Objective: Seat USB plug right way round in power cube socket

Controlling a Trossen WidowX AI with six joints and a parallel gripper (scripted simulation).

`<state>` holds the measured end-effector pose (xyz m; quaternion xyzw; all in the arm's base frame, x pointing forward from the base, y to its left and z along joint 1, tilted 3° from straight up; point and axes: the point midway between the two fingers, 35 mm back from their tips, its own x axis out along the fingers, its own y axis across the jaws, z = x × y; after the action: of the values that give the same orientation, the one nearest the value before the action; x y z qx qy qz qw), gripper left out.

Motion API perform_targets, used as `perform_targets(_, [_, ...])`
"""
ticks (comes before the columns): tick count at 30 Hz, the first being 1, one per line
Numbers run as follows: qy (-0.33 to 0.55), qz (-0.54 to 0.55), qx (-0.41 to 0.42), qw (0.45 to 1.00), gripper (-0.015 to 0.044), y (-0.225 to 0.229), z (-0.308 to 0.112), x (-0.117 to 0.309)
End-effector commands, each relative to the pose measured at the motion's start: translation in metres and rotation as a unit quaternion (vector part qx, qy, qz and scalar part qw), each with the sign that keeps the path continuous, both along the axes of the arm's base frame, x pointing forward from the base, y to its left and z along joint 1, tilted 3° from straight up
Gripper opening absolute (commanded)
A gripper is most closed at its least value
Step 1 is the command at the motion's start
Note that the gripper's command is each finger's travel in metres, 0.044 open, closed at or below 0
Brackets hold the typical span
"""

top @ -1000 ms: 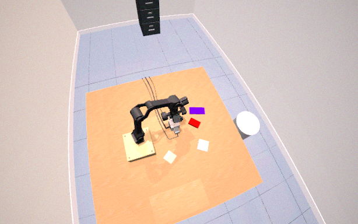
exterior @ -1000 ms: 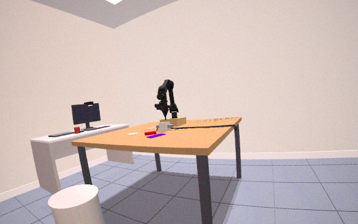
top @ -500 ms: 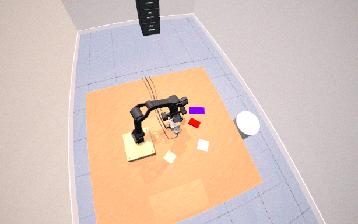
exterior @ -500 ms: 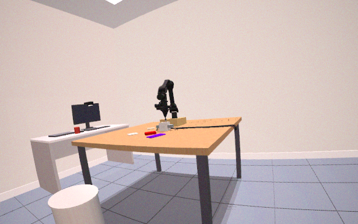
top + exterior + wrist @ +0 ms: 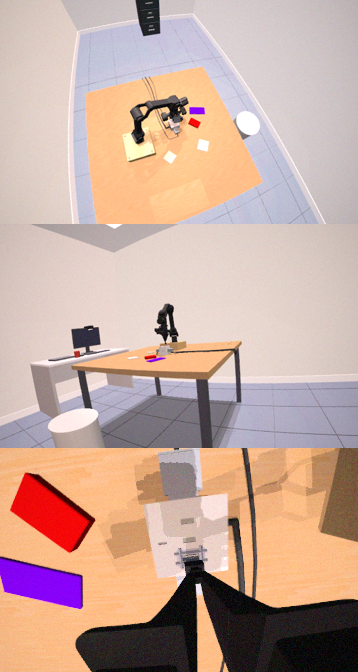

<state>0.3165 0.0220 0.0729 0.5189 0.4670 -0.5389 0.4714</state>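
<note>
The white power cube (image 5: 172,122) (image 5: 164,350) (image 5: 216,510) stands on the table, with several small slots in its top. My gripper (image 5: 165,343) (image 5: 196,577) points down over the cube's top and is shut on the USB plug (image 5: 191,555). Metallic parts of the plug show just beyond the fingertips in the wrist view, at the cube's top near one edge. The fingers hide the rest. How deep the plug sits and which way round it is cannot be told. In the top view the arm hides the fingertips.
A grey adapter (image 5: 176,130) (image 5: 179,479) is at one side of the cube; black cables (image 5: 251,523) run beside it. A red block (image 5: 194,122) (image 5: 150,357) (image 5: 50,513) and a purple block (image 5: 197,111) (image 5: 155,360) (image 5: 42,584) lie nearby. Two white pieces (image 5: 203,145) (image 5: 170,157) lie farther off.
</note>
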Motion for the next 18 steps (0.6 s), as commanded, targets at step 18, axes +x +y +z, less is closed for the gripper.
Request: perform_targets(18, [0.0,0.002,-0.002,1.0,0.0,-0.0006,-0.0029,0.0002])
